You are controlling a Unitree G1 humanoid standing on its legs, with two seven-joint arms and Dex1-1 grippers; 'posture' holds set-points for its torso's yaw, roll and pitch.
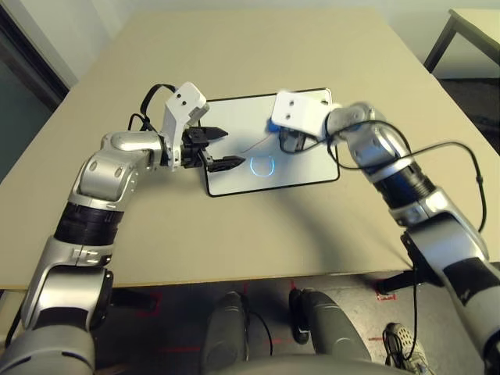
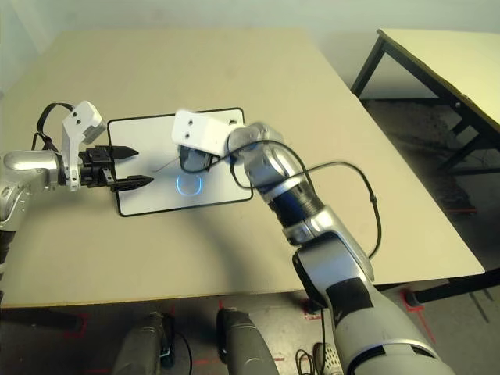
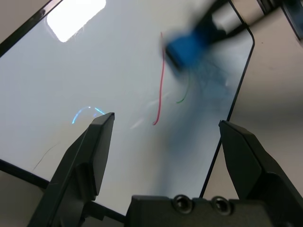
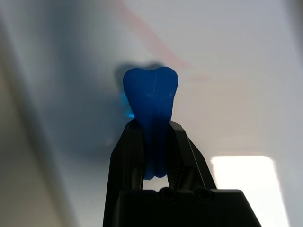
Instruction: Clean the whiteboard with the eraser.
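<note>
Blue eraser pinched between the fingers of the right gripper, over the far middle of the whiteboard beside a thin red line. Whiteboard flat near the centre of a plain beige table, black-framed, glossy, with glare patches and no readable writing. Left gripper spread wide above the board's left edge; second table off right, dark floor below.

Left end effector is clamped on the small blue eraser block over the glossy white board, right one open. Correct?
Swapped. The right end effector clamps the small blue eraser block, per the right wrist view; the left end effector hangs open over the glossy white board.
</note>
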